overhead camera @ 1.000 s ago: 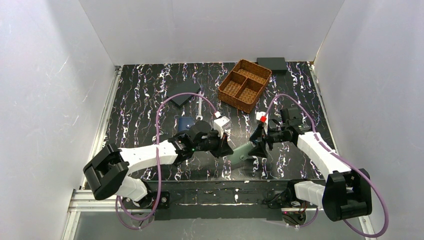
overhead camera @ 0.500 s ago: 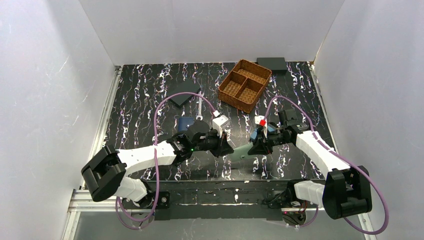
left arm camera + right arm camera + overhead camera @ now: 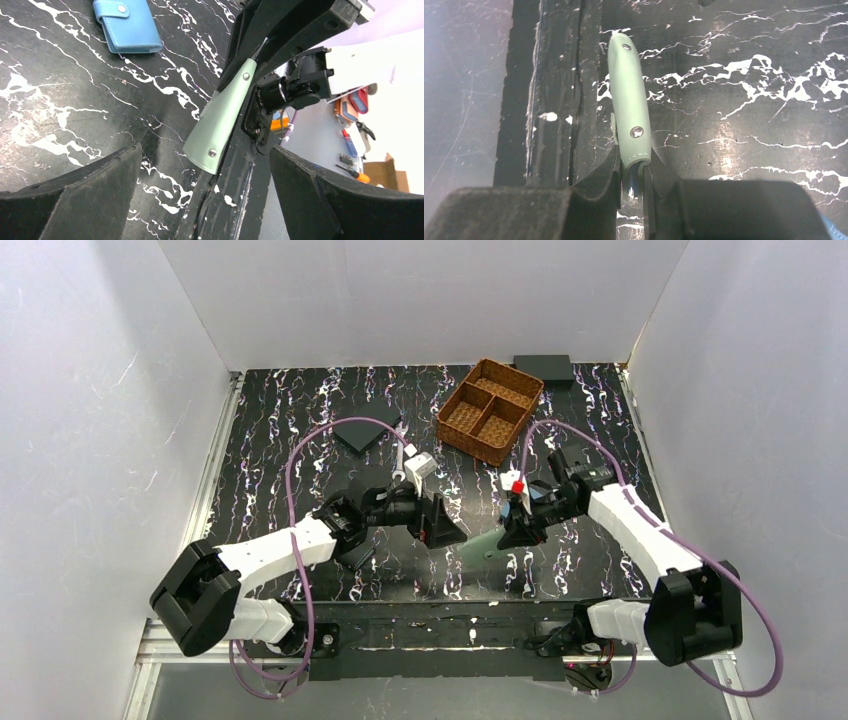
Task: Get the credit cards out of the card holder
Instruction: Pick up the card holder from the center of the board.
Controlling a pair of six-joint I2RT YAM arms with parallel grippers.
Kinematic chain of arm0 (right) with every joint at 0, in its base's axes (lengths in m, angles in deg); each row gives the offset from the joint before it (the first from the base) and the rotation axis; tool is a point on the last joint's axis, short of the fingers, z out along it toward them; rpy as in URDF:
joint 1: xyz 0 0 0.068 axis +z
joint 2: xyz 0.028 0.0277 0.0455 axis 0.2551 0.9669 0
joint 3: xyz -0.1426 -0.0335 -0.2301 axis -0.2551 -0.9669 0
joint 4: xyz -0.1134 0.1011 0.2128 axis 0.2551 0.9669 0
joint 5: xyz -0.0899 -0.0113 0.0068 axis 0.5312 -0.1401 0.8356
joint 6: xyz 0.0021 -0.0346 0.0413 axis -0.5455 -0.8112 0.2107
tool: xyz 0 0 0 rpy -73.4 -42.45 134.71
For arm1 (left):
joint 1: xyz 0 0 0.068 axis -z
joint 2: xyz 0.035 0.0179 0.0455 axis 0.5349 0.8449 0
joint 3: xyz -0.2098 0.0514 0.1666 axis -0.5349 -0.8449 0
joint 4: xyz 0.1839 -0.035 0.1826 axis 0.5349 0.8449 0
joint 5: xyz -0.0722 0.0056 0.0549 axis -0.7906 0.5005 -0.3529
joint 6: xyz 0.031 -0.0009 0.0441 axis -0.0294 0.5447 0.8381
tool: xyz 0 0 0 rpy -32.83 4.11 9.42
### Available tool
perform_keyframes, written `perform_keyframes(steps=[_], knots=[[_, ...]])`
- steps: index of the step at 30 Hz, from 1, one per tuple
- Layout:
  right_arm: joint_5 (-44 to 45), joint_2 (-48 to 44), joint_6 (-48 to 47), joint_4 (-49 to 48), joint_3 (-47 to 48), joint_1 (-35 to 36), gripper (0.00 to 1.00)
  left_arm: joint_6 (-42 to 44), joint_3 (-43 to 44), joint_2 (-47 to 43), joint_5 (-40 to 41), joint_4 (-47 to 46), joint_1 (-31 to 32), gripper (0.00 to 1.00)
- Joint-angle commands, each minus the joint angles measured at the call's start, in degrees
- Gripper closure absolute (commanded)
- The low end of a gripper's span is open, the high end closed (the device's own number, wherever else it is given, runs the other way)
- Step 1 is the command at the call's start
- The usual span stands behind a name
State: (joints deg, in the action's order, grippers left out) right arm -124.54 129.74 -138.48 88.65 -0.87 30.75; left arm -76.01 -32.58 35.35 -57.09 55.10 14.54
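One raised right gripper point(image 3: 633, 164) seemingly pinches card holder point(image 3: 626, 90).

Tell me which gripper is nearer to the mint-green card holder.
Right. The right gripper is clamped on one end of the card holder. The left gripper is open, with the holder just ahead of it and not touching it.

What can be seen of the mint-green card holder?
The card holder is a pale mint-green, leather-like wallet, folded shut and seen edge-on, with two metal studs on its outer face. The right gripper is shut on one end; the other end hangs free above the table. The left gripper is open and apart from it. No cards show.
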Motion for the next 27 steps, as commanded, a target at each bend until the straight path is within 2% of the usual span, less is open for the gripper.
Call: perform_keyframes(steps=[1, 4, 5, 13, 18, 20, 27], knots=[[2.17, 5.77, -12.36, 16.94, 10.39, 2.59, 0.99, -0.61, 1.54, -0.60, -11.15, -0.68, -1.44, 0.02], [2.00, 11.64, -19.85, 29.55, 16.72, 3.24, 0.99, 0.49, 1.69, -0.76, -11.03, -0.78, -0.97, 0.02], [1.77, 13.25, -19.15, 30.84, 18.19, 3.58, 0.99, 1.00, 1.64, -1.00, -10.55, -0.91, -0.65, 0.02], [0.36, 15.05, -13.71, 30.22, 21.39, 7.06, 0.98, 1.02, 0.54, -1.97, -6.18, -3.28, 1.78, 0.02], [1.13, 16.12, -11.63, 29.39, 22.43, 8.80, 0.98, -6.04, -0.72, -1.91, -2.54, -7.03, 2.83, 0.02], [1.40, 15.69, -10.87, 28.61, 21.66, 9.34, 0.98, -9.43, -1.88, -1.28, -2.93, -11.20, 3.87, 0.02], [1.57, 14.04, -8.68, 25.98, 19.30, 9.47, 0.97, -11.75, -0.40, 2.23, -7.70, -13.20, 5.41, 0.04]])
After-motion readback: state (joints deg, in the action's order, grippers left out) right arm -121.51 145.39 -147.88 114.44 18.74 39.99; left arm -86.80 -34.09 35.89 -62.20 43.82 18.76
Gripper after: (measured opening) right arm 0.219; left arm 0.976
